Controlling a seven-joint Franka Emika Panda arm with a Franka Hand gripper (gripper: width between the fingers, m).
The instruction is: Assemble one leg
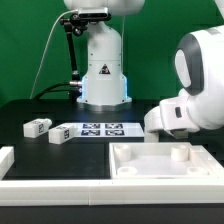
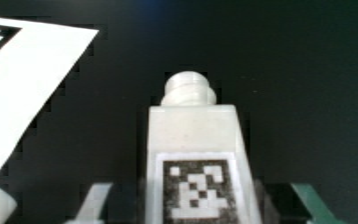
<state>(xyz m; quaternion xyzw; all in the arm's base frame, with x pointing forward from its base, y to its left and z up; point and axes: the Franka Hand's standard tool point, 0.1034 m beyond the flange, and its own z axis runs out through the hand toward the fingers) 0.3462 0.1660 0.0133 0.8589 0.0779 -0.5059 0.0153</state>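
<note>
The leg (image 2: 199, 140), judged light, rigid and smooth, was flanked on its flat sides by the jaws; contact could not be told.

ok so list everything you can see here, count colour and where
leg: one, white, tagged, close up in the wrist view
marker board: one, white, table middle
tagged blocks: two, white, exterior view's left of the marker board
tray-like piece: one, white, front, exterior view's right
bar: one, white, along the front edge
table: one, black, under everything
arm: one, white, base at back, upper links at exterior view's right
gripper: one, grey fingers, either side of the leg
</note>
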